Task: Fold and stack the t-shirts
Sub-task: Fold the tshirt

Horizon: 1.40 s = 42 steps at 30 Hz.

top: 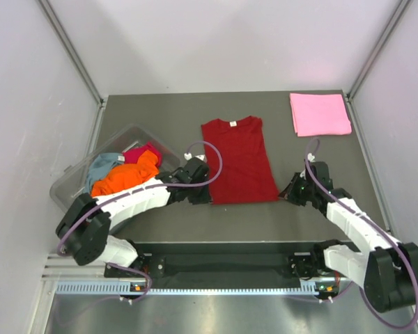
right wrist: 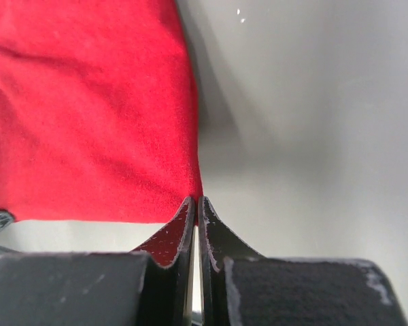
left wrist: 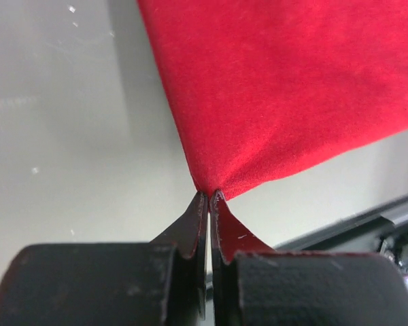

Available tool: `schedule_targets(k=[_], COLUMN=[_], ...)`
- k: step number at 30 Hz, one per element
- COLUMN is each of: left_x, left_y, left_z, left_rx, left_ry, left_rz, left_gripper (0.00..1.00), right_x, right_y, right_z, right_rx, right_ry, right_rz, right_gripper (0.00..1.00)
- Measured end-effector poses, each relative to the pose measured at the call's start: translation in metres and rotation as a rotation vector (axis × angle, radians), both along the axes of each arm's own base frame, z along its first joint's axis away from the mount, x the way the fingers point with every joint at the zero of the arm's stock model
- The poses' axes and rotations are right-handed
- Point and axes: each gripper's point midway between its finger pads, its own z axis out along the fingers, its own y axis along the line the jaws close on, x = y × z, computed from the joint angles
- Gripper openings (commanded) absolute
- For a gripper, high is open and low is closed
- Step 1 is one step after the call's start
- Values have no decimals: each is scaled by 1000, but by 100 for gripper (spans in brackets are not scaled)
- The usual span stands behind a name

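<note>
A dark red soft cloth t-shirt (top: 238,161) lies flat in the middle of the matte dark grey table (top: 160,111). Its sleeves are folded in, so it forms a tall, slightly tapering rectangle. The collar is at the far end, with a small white neck label (top: 232,124) showing there. In the wrist views the knit is fine and faintly fuzzy.

The left gripper (top: 203,196) sits at the near left corner of this shirt. In the left wrist view its two black wedge-shaped fingers (left wrist: 194,224) are pressed together on that corner (left wrist: 214,187), and the cloth is drawn to a point between the tips. The right gripper (top: 290,193) sits at the near right corner. Its fingers (right wrist: 214,231) are likewise closed to a hairline slit. The straight side hem (right wrist: 194,156) runs down into the tips, which appear to pinch the corner.

A light pink cloth t-shirt (top: 320,114), folded into a neat flat square, lies at the far right corner of the table, well apart from both grippers.

On the left, a clear plastic rectangular tub (top: 71,182) stands at an angle. It holds a crumpled orange t-shirt (top: 122,178), a grey-blue t-shirt (top: 103,163) and a magenta t-shirt (top: 143,153), bunched together. The orange one lies within the rim just beside the left arm.
</note>
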Motion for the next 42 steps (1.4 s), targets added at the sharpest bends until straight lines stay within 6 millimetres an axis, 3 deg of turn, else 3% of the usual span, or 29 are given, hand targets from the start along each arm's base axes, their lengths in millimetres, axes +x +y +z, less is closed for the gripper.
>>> schedule_targets(k=[9,13,20,24,29,42], left_x=[-41,-56,-53,-42,-13,132], left_y=[-9,-19,-23,-25,-23,4], left_z=[24,44,63,66,63,88], left_rx=[11,-16,-20,2,54,66], left_ry=[-23,-41,-63,-83,-78,-129], left_rz=[-40,-65,-49,-33,0,144], left_gripper=[0,0,0,0,0,0], right_x=[-30,-39,-35,-19,18,139], right_y=[-10,-12,-15,-12,-6,26], right_z=[31,49,69,80,95,114], right_rx=[-23,-24,-46,-64,-92,-87], right_ry=[-68,-103,-127,-128,-141,-189], right_rz=[15,22,29,52,95,203], right_gripper=[0,0,0,0,0,0])
